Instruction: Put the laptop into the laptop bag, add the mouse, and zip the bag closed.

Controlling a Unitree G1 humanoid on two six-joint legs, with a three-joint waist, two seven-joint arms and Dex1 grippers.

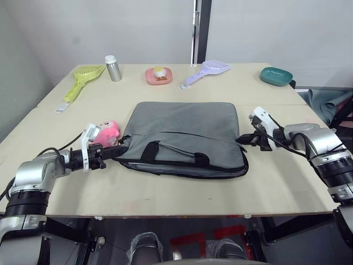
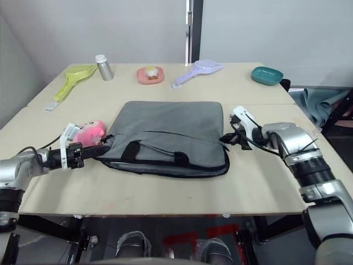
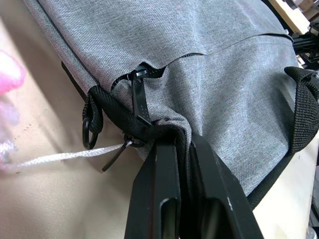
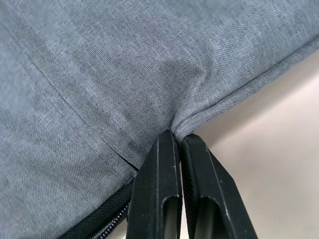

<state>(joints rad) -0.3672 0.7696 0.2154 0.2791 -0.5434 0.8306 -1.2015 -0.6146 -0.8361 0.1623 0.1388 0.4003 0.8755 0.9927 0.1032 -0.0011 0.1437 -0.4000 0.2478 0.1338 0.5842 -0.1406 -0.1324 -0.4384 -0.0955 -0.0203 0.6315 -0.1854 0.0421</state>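
Observation:
The grey laptop bag (image 1: pixel 182 130) lies flat in the middle of the table, black handles toward me. At its left corner my left gripper (image 1: pixel 118 149) is shut on the bag's black edging (image 3: pixel 159 132), just below the zipper pull (image 3: pixel 139 94), which carries a black tie. A white cord (image 3: pixel 65 157) runs from the ring at that corner. My right gripper (image 1: pixel 242 139) is shut on a fold of grey fabric (image 4: pixel 189 114) at the bag's right edge. The laptop and the mouse are out of view.
A pink plush toy (image 1: pixel 107 131) lies just left of the bag, beside my left gripper. Along the far edge stand a yellow scoop (image 1: pixel 83 80), a silver bottle (image 1: pixel 113 68), a pink dish (image 1: pixel 159 75), a purple scoop (image 1: pixel 207 70) and a teal bowl (image 1: pixel 276 75).

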